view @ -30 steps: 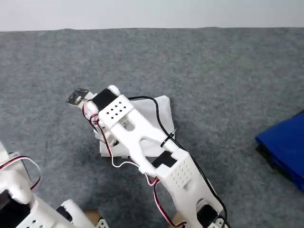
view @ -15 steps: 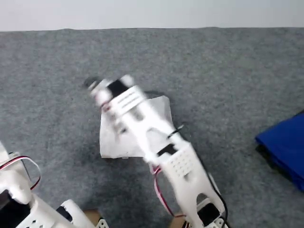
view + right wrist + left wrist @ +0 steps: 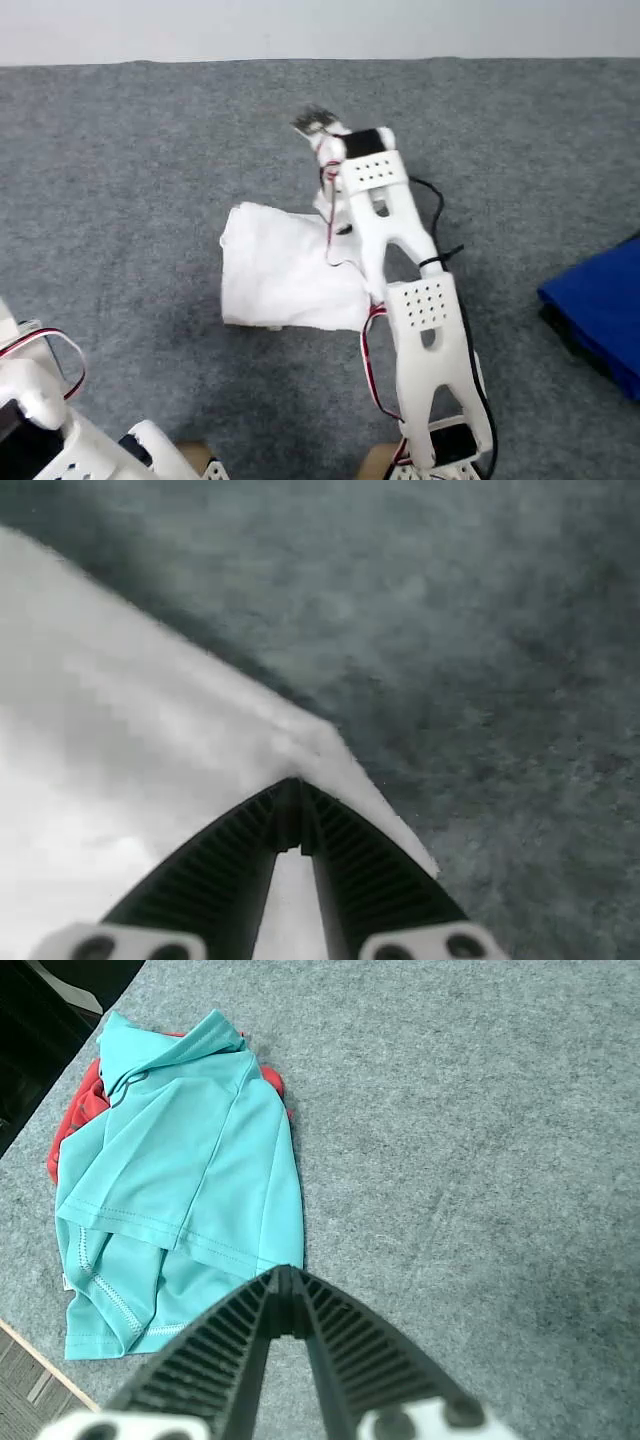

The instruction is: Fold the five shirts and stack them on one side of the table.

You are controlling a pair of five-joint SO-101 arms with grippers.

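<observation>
A white shirt [image 3: 285, 275] lies folded on the grey table near the middle. My right gripper [image 3: 332, 205] points down at its far right corner and is shut with nothing in it, fingertips pressing on the fabric. My left gripper [image 3: 285, 1275] is shut with nothing in it and hangs over the table beside a teal shirt [image 3: 180, 1160]. That teal shirt lies spread on top of a red shirt [image 3: 75, 1120]. A folded blue shirt [image 3: 600, 310] rests at the right edge of the table.
Grey felt [image 3: 120, 150] covers the table. The left arm's base [image 3: 40, 420] sits at the near left corner. In the left wrist view the table's edge [image 3: 45, 1360] runs close past the teal shirt.
The right arm has swung from the white shirt's left side to its far right corner. The shirt has shifted slightly right and its outline has changed.
</observation>
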